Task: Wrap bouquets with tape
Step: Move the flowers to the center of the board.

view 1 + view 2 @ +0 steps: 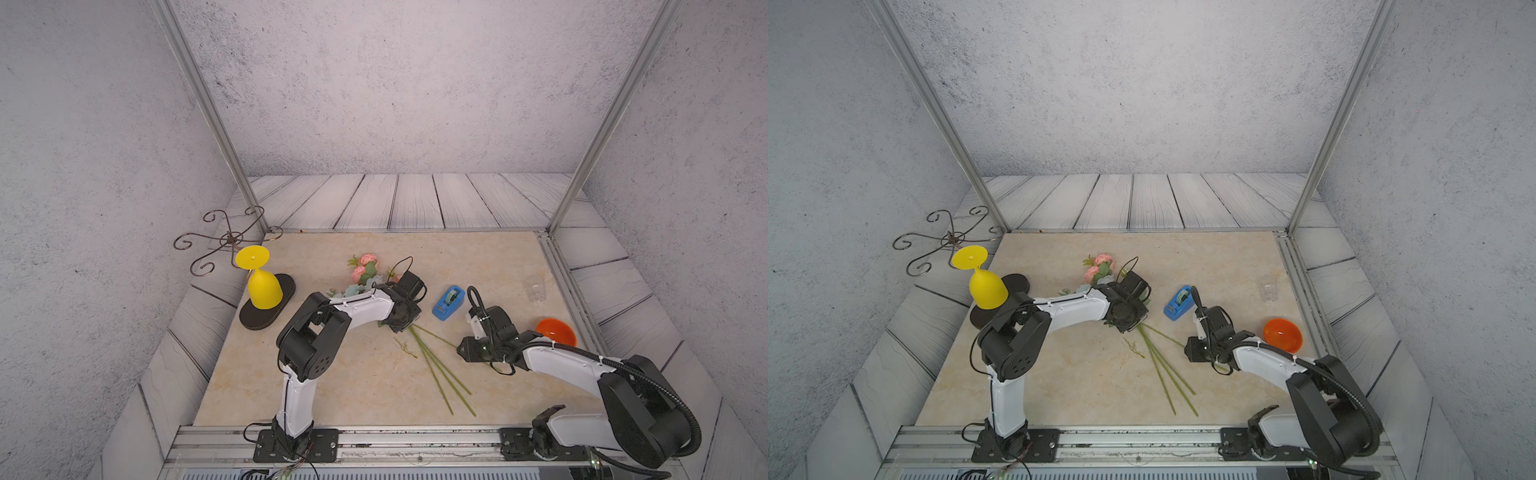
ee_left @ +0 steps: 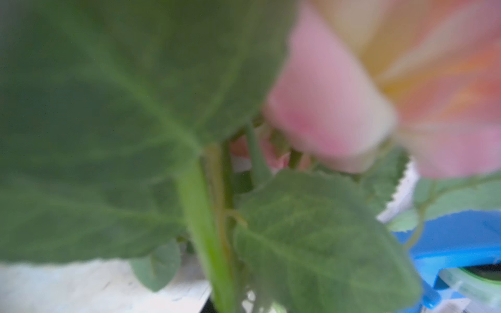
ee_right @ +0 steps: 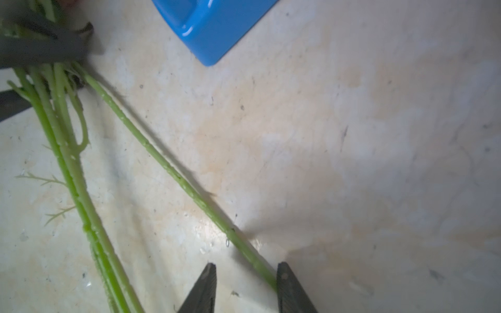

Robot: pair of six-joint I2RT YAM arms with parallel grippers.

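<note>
Fingers (image 3: pixel 291 292) of R gripper (image 3: pixel 246 267) apart, one bouquet (image 3: pixel 173 173) stem touching a finger's inner side. L gripper (image 1: pixel 401 326) over stems, grip can't tell

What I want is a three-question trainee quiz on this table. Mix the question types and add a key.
1. True or false: the yellow goblet stands upside down.
2. Fill in: the tape dispenser is ____ plastic.
3. What lies between the right hand's open jaws? A bouquet stem; B tape dispenser; C yellow goblet.
Key: 1 true; 2 blue; 3 A.
</note>
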